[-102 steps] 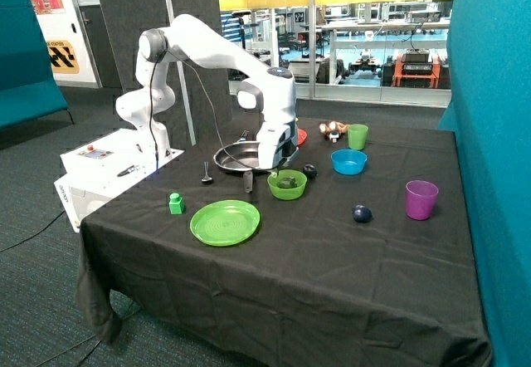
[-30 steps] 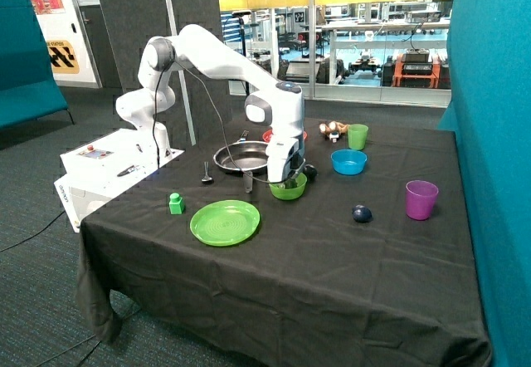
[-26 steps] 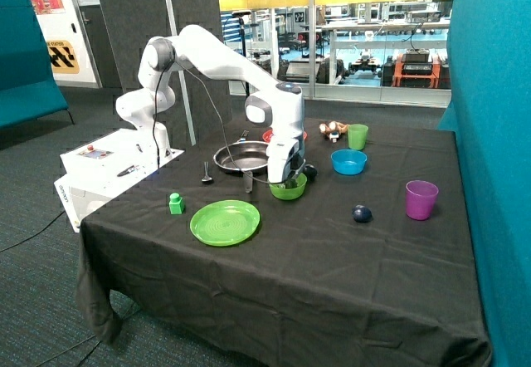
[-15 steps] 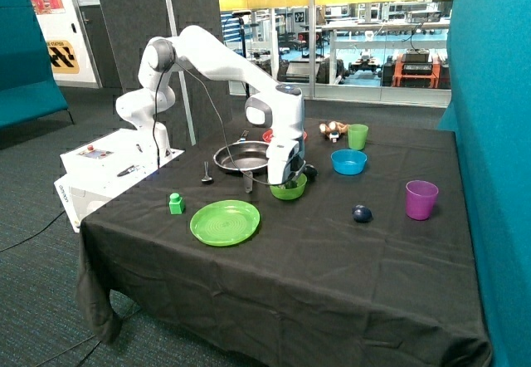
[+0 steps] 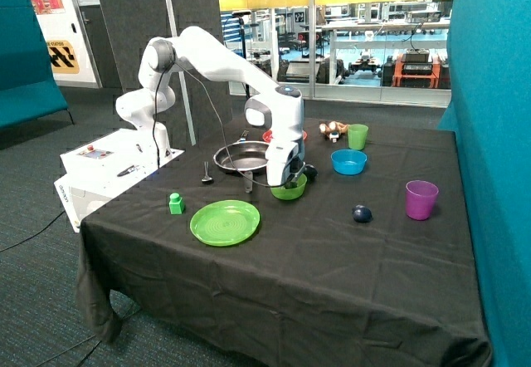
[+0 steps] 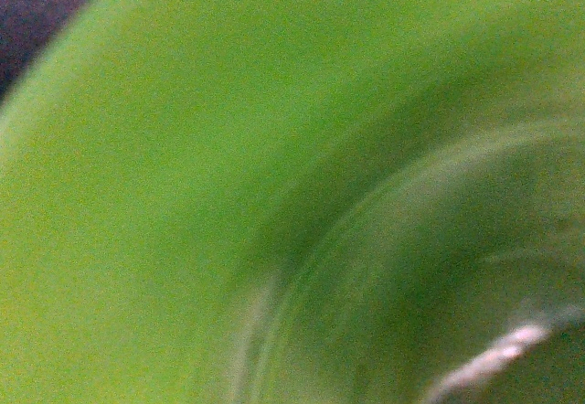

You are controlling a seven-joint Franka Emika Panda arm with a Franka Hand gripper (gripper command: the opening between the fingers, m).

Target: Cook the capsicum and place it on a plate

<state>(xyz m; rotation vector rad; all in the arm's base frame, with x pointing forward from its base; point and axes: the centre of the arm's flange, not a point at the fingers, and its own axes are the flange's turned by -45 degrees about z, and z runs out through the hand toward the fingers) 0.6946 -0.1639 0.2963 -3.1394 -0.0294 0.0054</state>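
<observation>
My gripper [image 5: 286, 182] is lowered into the small green bowl [image 5: 296, 190], which stands beside the black frying pan [image 5: 239, 159]. The wrist view is filled by the bowl's green inner wall [image 6: 183, 194], seen from very close. The capsicum is hidden: the gripper covers the inside of the bowl in the outside view, and the wrist view does not show it clearly. Only a sliver of the red-orange plate [image 5: 267, 135] shows behind the arm, past the pan.
A large bright green plate [image 5: 225, 222] and a light green cube [image 5: 176, 203] lie near the front edge. A spoon [image 5: 207, 173] lies by the pan. Dark blue balls [image 5: 361, 213] [image 5: 310, 170], a blue bowl [image 5: 348, 161], a green cup [image 5: 358, 136] and a purple cup [image 5: 421, 198] stand to the right of the bowl.
The gripper has moved from above the green bowl down into it. Over the last second it has barely shifted.
</observation>
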